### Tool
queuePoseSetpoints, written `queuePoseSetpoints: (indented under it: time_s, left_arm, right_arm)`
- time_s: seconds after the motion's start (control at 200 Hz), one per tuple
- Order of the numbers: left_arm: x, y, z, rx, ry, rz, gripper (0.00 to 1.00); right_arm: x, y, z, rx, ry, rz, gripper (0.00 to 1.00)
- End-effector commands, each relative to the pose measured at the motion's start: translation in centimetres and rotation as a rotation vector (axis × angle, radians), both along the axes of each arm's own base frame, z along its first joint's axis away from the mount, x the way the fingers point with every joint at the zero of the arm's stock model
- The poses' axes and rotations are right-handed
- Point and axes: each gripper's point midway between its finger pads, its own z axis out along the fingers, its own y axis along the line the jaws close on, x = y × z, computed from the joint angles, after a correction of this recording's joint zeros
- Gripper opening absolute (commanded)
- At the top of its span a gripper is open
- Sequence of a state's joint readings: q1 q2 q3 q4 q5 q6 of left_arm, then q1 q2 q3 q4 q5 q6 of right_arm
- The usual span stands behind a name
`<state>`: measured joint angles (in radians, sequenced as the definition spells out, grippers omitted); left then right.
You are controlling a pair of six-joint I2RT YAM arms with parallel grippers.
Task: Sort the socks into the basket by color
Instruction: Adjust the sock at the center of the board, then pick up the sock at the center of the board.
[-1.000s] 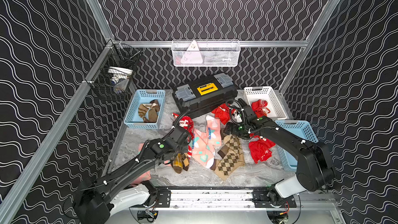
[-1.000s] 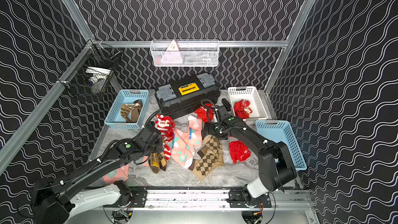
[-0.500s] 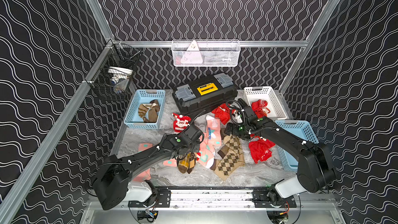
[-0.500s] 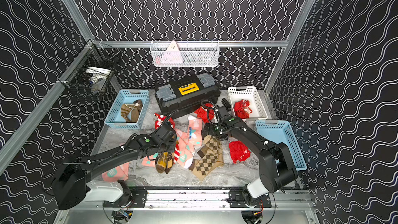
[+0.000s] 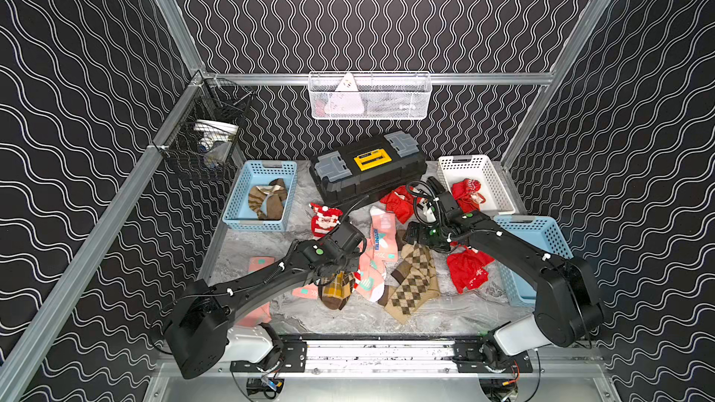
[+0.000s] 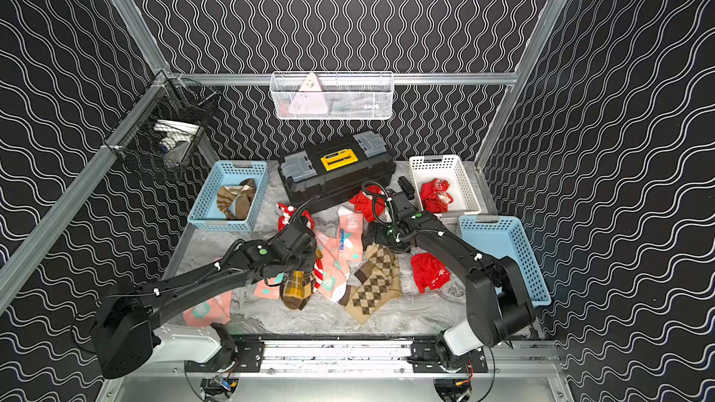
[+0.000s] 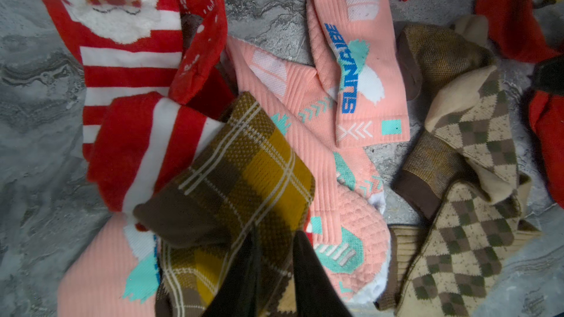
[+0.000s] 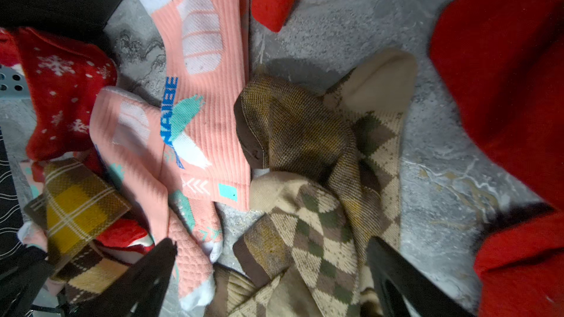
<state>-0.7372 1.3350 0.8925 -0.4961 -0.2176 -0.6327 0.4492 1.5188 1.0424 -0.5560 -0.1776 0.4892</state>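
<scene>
The bench (image 5: pixel 309 317) carries a loose heap of socks at its middle, where both arms can reach. Three baskets stand round its edge, so each colour has its own place. A black toolbox (image 5: pixel 367 172) sits at the back, apart from the sorting.

The left blue basket (image 5: pixel 232 203) holds brown striped socks (image 5: pixel 269 199). The white basket (image 5: pixel 460 161) holds a red sock (image 5: pixel 466 191). The right blue basket (image 5: pixel 549 237) shows no sock in the part in view, so it is presumably meant for pink.

On the bench lie pink socks (image 7: pixel 360 71), a Santa sock (image 7: pixel 116 25), loose red socks (image 5: pixel 468 268) and a tan argyle pair (image 8: pixel 320 224).

The left claw (image 7: pixel 276 248) is partly open at a fold of the mustard plaid sock (image 7: pixel 244 160), which bulges up over the heap. By its colour it belongs with the browns. The right claw (image 8: pixel 271 248) is spread wide above the argyle pair and grips nothing, likely lining up a grab.
</scene>
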Motion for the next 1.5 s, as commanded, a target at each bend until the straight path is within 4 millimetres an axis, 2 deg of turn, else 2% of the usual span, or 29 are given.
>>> queuePoseSetpoints:
  time_s: [0.0, 0.045, 0.13, 0.215, 0.36, 0.51, 0.741, 0.841, 0.946, 1.031, 1.151, 1.181, 1.256, 1.326, 1.496]
  left_arm:
    - [-0.2, 0.2, 0.2, 0.028, 0.011, 0.008, 0.39]
    - [-0.6, 0.5, 0.2, 0.053, 0.012, 0.011, 0.5]
    - [-1.0, 0.7, 0.5, 0.1, 0.006, 0.002, 0.58]
    - [-1.5, 0.8, 0.4, 0.148, 0.015, -0.013, 0.6]
    - [-1.5, 1.0, -0.9, 0.223, 0.047, -0.02, 0.6]
    - [-0.4, 0.8, -1.6, 0.29, 0.038, -0.037, 0.53]
    - [1.2, -0.6, 0.0, 0.29, -0.039, -0.07, 0.44]
    - [1.3, -1.0, 0.1, 0.282, -0.054, -0.077, 0.35]
    - [1.3, -0.8, -0.7, 0.305, -0.039, -0.075, 0.27]
    - [1.2, -0.6, -1.0, 0.315, -0.034, -0.073, 0.26]
    - [1.1, -0.5, -0.9, 0.316, -0.04, -0.071, 0.3]
    - [1.1, -0.5, -0.9, 0.317, -0.041, -0.074, 0.26]
    - [1.2, -0.5, -1.0, 0.314, -0.044, -0.075, 0.08]
    - [1.2, -0.7, -1.0, 0.306, -0.048, -0.078, 0.0]
    - [1.3, -0.9, 0.0, 0.282, -0.074, -0.082, 0.0]
  right_arm:
    - [0.1, -0.1, 0.3, 0.003, -0.009, -0.014, 0.99]
    - [0.1, -0.2, 0.2, 0.0, -0.011, -0.016, 0.99]
    - [0.1, -0.2, 0.1, 0.002, -0.008, -0.018, 0.99]
    - [0.1, 0.1, 0.0, 0.011, -0.003, -0.017, 0.99]
    - [0.2, 0.1, 0.0, 0.015, -0.008, -0.019, 0.99]
    - [0.1, -0.1, -0.1, 0.008, -0.007, -0.021, 0.99]
    - [0.0, 0.0, -0.2, 0.011, -0.005, -0.021, 0.99]
    - [0.1, 0.0, -0.3, 0.014, -0.006, -0.022, 0.99]
    - [0.0, 0.0, -0.4, 0.012, -0.003, -0.018, 0.99]
    - [0.0, 0.0, -0.4, 0.01, -0.002, -0.018, 0.99]
    - [0.0, 0.0, -0.6, 0.01, 0.0, -0.017, 0.99]
    - [0.0, 0.1, -0.6, 0.012, 0.002, -0.017, 0.99]
    - [0.1, 0.2, -0.7, 0.016, 0.003, -0.016, 0.99]
    - [0.1, 0.2, -0.7, 0.016, 0.005, -0.016, 0.99]
    - [0.1, 0.2, -0.6, 0.015, 0.001, -0.016, 0.99]
